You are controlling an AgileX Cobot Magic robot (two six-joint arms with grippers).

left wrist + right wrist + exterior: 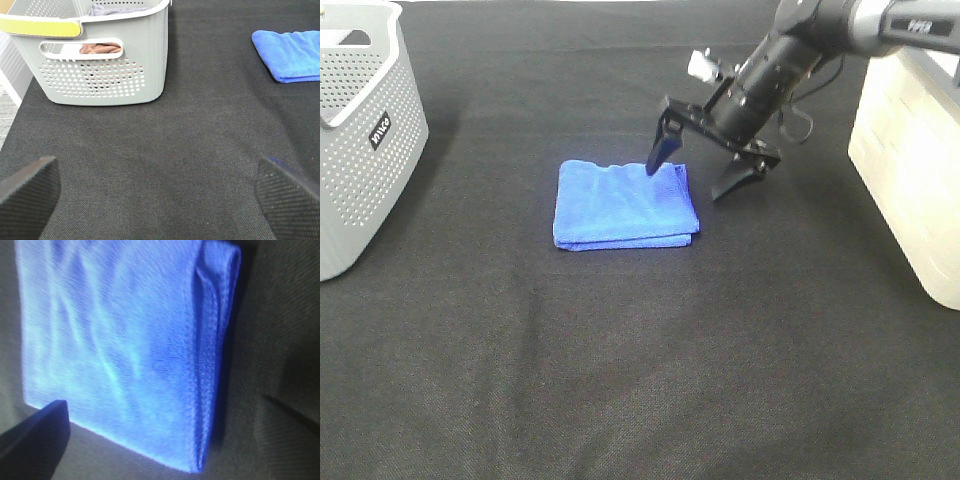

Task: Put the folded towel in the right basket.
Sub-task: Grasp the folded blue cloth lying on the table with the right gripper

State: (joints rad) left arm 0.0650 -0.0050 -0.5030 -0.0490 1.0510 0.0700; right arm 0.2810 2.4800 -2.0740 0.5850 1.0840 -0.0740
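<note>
Right basket [908, 150] is cut off at the frame edge. Folded towel [623, 205] lies mid-table [620, 380], long axis left–right (layered edges nearward). Right gripper [690, 178] is spread astride its far-right corner; left gripper [160, 200] is likewise spread.

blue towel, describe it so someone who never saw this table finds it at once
On the black-covered table, look midway between the grey perforated basket at the left edge and the cream basket at the right. The folded blue towel lies there, open right gripper at its far corner: the only bright-coloured thing on the cloth.
</note>
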